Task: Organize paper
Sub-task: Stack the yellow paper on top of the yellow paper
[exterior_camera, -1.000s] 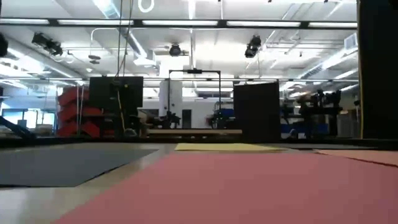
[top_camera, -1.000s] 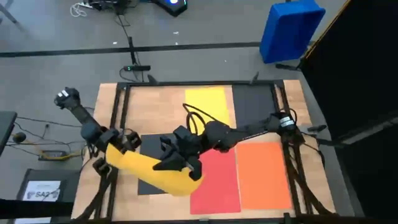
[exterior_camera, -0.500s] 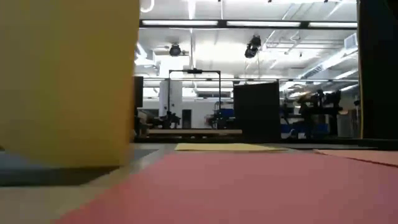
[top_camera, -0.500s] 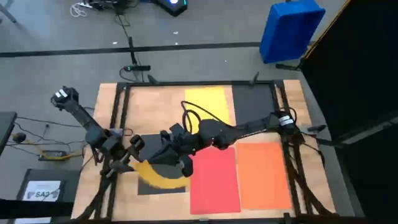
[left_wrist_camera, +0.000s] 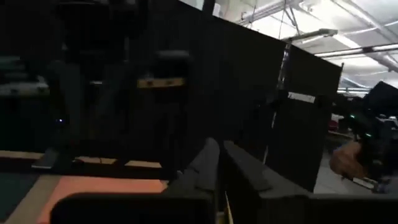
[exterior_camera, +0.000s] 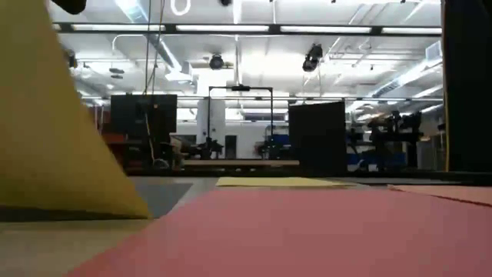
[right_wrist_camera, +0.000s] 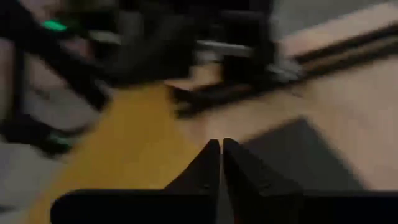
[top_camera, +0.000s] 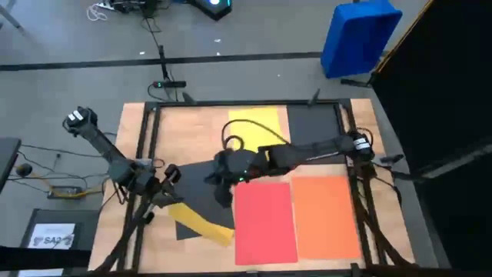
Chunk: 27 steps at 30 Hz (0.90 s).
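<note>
While the yellow sheet point(top_camera: 201, 223) was bowed up high between the two arms a second ago, it's now hanging slantwise in the air over the near-left part of the black sheet point(top_camera: 201, 201) on the counter point(top_camera: 196, 123). In the low view it's still lifted, sloping down toward the tabletop.

The left gripper point(top_camera: 165, 187) sits by the upper-left end of that yellow sheet. Its wrist view shows the fingers point(left_wrist_camera: 208, 165) pressed nearly together with a thin yellowish edge low in the slit, so I'd guess it's pinching the paper, but I honestly can't tell for sure. The right gripper point(top_camera: 221, 187) has pulled back toward the middle of the counter, over the black sheet and just beside the red sheet point(top_camera: 264, 221). Its fingers point(right_wrist_camera: 211, 163) look closed tight, and I see nothing between them, so it seems to have let go.

Everything else is flat: another yellow sheet point(top_camera: 256, 127) and a dark sheet point(top_camera: 314, 123) along the far side, red and the orange sheet point(top_camera: 326, 215) on the near right.

So the handoff looks finished and the yellow one is still hanging in the air over the black. It'll still need laying down and squaring up before that counts as a tidy stack.
</note>
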{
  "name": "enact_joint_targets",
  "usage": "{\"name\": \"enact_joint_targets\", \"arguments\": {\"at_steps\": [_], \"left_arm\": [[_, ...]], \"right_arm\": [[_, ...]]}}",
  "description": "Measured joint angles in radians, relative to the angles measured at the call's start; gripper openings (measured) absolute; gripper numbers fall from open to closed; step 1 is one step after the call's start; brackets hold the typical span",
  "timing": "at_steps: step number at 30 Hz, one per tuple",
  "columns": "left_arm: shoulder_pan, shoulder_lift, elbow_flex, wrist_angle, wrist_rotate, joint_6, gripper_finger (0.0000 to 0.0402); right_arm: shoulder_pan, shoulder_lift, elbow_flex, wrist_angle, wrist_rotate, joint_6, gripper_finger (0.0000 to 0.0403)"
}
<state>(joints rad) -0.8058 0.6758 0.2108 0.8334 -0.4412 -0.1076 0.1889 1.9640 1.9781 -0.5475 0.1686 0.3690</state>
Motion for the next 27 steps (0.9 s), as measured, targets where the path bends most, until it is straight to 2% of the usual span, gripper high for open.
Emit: {"name": "enact_joint_targets", "arguments": {"at_steps": [6,10,12,15,19,23,27], "left_arm": [[0.016,-0.003,0.000,-0.010,-0.007,-0.003,0.0000],[0.030,-0.003,0.000,-0.045,-0.007,-0.027,0.0000],[0.037,-0.003,0.000,-0.068,-0.011,-0.036,0.0000],[0.048,-0.003,0.000,-0.126,-0.013,-0.089,0.0000],[0.059,-0.002,0.000,-0.275,-0.019,-0.262,0.0000],[0.063,0.010,0.021,-0.474,-0.021,-0.466,0.0000],[0.060,0.052,0.100,-0.667,0.023,-0.581,0.0000]], "right_arm": [[-0.008,-0.138,0.003,-0.246,0.011,-0.033,0.0019],[0.031,-0.159,0.001,-0.453,0.010,0.006,0.0069],[0.070,-0.144,-0.034,-0.491,0.032,0.026,0.0101],[0.124,-0.095,-0.118,-0.427,0.053,0.040,0.0148],[0.178,-0.011,-0.191,-0.277,0.041,0.026,0.0189],[0.228,0.069,-0.202,-0.160,-0.013,-0.051,0.0200],[0.284,0.127,-0.203,-0.198,0.005,-0.195,0.0199]]}}
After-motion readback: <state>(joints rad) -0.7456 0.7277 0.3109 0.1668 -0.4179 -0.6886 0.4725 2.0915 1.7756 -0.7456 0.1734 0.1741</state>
